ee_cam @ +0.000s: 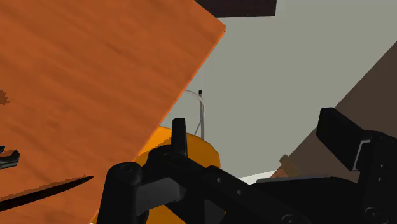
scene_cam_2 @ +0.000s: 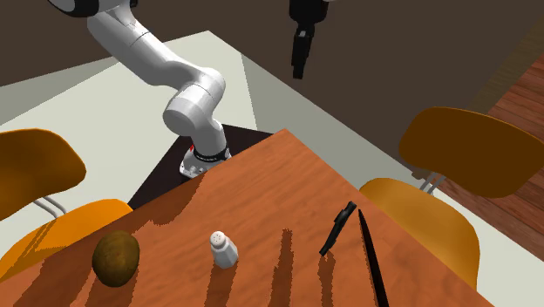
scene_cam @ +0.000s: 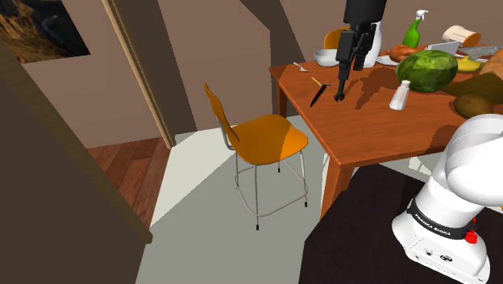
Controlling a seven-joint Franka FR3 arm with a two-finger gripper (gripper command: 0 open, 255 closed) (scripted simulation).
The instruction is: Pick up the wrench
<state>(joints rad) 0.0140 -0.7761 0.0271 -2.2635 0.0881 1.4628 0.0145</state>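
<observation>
Wrench [scene_cam_2: 336, 231] is lying flat on the wooden table [scene_cam_2: 261, 187], over toward the side where the orange chair [scene_cam_2: 436, 218] sits. What looks like a long black knife [scene_cam_2: 372, 262] is just beside it, on the chair side. The gripper [scene_cam_2: 299, 74] hangs well above the tabletop with its fingers spread wide and nothing between them.

Here's what worries me. In the wrist view the wrench is way off to the side of the fingers, and the hand is looking mostly past the table edge at the floor and chair. So I'd say it needs a good sideways correction before it drops. If it comes down off-line, it could pinch the knife instead, or shove both things toward the edge. The wrench is also thin and low, so the fingertips could hit the wood first or slide over it. The salt shaker [scene_cam_2: 223, 249] is well apart, so no issue there.
</observation>
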